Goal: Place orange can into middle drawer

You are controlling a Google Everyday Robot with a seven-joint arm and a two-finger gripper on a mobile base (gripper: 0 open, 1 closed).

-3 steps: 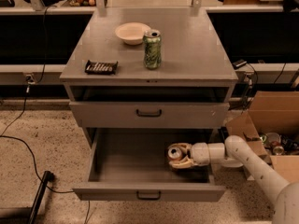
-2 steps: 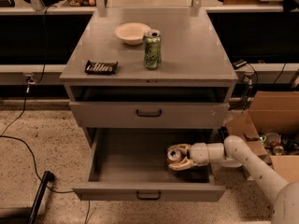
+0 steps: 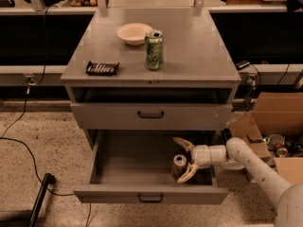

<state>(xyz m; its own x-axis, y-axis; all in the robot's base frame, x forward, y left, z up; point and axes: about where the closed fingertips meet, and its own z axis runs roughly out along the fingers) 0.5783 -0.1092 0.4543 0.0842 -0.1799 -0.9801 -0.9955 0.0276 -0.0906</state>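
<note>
- Well, the copper-orange drink can with the silver top (image 3: 178, 167) stands upright on the floor of the wide grey metal middle drawer (image 3: 96, 161). It is toward the drawer's right side and nearer the front panel than the back.
- That drawer is pulled well out, its small dark handle facing the near side.
- The like grey upper drawer (image 3: 151, 115) above it is shut.
- The pale two-finger gripper (image 3: 178, 160) reaches in from the right, down inside the open drawer, on a white arm.
- Its fingers are spread apart, one curving toward the far side and one toward the near side, with the orange can between them.
- The near finger is just beside the can. I cannot tell whether it touches, but the hand does not look clamped on it.
- By my reckoning the placing is as good as done, with the can inside and resting on its base.
- What seems left is for the gripper to back out to the right without knocking the can over.
- On the grey cabinet top (image 3: 203, 56), well apart from all this, sit a cream round bowl (image 3: 134, 33), a green patterned can (image 3: 154, 49) and a flat dark packet (image 3: 102, 68).
</note>
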